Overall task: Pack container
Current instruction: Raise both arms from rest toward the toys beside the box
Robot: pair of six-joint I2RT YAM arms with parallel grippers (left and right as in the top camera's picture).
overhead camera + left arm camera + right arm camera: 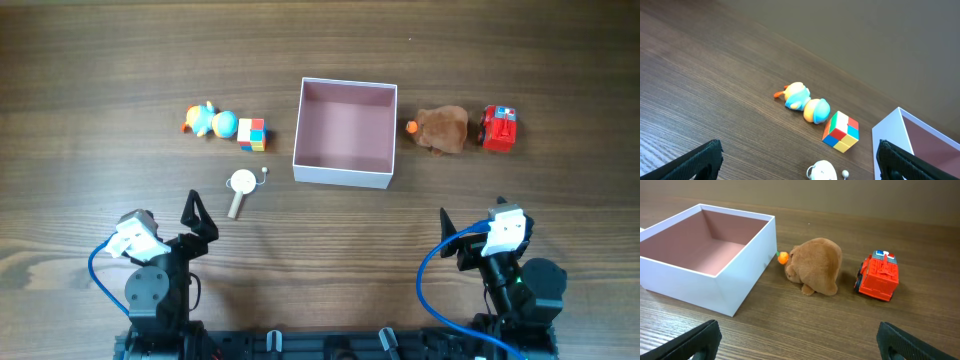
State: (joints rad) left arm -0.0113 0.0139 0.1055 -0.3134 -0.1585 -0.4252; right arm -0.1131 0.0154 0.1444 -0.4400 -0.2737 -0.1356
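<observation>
The container (345, 176) is a square white box with a pinkish inside, standing empty at the table's middle; it also shows in the right wrist view (725, 287) and at the edge of the left wrist view (890, 135). Left of it lie a blue-and-yellow duck toy (212, 121), a colour cube (251, 134) and a white rattle (241, 185). Right of it lie a brown plush (442, 129) and a red toy truck (499, 128). My left gripper (198, 215) and right gripper (452, 238) are both open and empty, near the front edge.
The table is dark wood. In the left wrist view the duck (802, 102), cube (841, 131) and rattle (822, 171) lie ahead. In the right wrist view the plush (815, 266) and truck (878, 275) lie ahead.
</observation>
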